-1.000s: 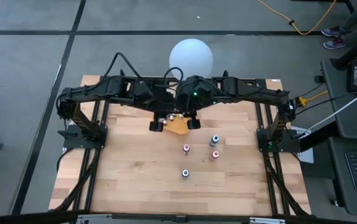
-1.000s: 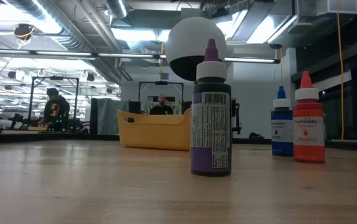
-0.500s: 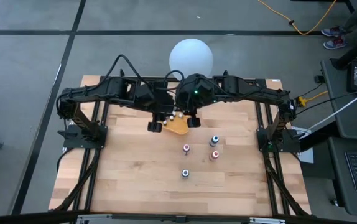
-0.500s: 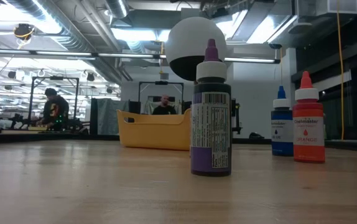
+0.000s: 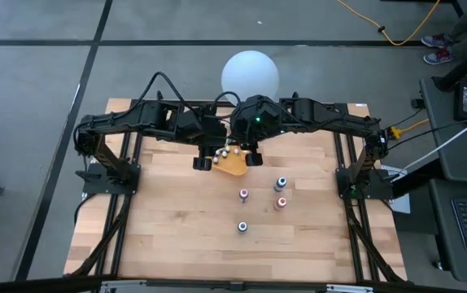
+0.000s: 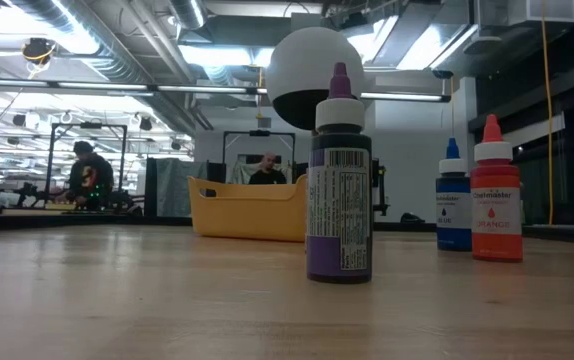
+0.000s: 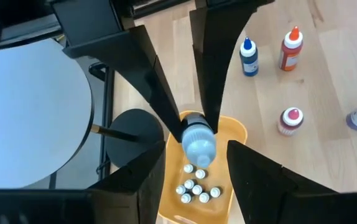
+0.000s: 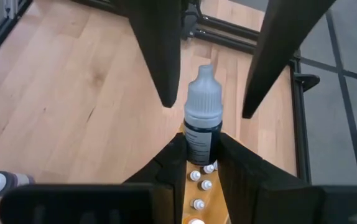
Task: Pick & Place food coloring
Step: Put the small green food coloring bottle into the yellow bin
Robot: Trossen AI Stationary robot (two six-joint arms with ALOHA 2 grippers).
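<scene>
My right gripper [image 8: 200, 158] is shut on a small food coloring bottle [image 8: 201, 118] with a whitish-grey cap, above the yellow-orange tray [image 5: 233, 167] at the table's far middle. My left gripper [image 7: 197, 177] is open. Its fingers [image 8: 163, 68] stand on either side of the bottle's cap without touching it. Several small white-capped bottles [image 7: 194, 186] stand in the tray. Blue [image 5: 281, 183], pink-topped [image 5: 244, 194], orange [image 5: 281, 203] and purple [image 5: 242, 227] bottles stand upright on the table. My right gripper pinches the bottle's dark body [image 8: 198, 140] between its two fingers, below the cap. The cap [image 8: 202, 93] sticks out past the fingertips toward my left gripper. The bottle is lifted clear above the tray, as the left wrist view [image 7: 198, 144] also shows.
A big white globe [image 5: 250, 73] on a black base stands just beyond the table's far edge, behind the tray. In the low view the purple bottle [image 6: 340, 180] stands nearest, with the blue [image 6: 453, 200] and orange [image 6: 495, 195] ones to its right. People show in the room behind.
</scene>
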